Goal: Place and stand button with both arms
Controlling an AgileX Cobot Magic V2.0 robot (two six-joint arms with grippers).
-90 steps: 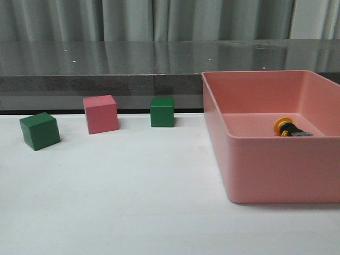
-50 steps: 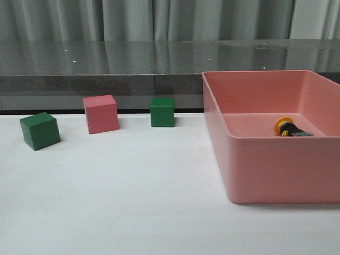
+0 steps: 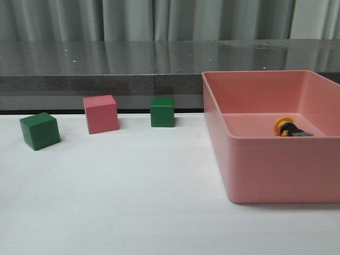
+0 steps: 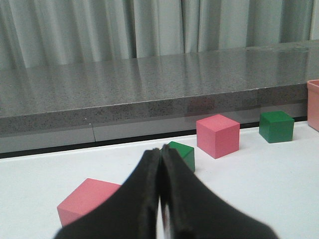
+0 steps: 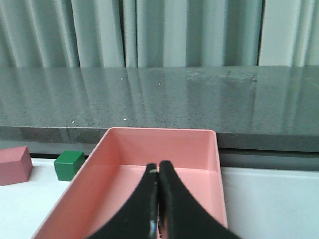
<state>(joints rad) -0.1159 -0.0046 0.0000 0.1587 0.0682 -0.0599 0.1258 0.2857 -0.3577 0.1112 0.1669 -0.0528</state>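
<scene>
The button (image 3: 290, 128) lies on its side on the floor of the pink bin (image 3: 276, 159), yellow cap to the left. Neither arm shows in the front view. In the left wrist view my left gripper (image 4: 160, 149) is shut and empty above the white table, with a green cube (image 4: 183, 153) just beyond its tips. In the right wrist view my right gripper (image 5: 158, 165) is shut and empty, pointing into the pink bin (image 5: 117, 149). The fingers hide the button there.
A green cube (image 3: 39, 130), a pink cube (image 3: 100, 113) and another green cube (image 3: 162, 111) stand in a row on the left of the table. The left wrist view shows one more pink cube (image 4: 87, 201) close to the fingers. A grey ledge runs along the back.
</scene>
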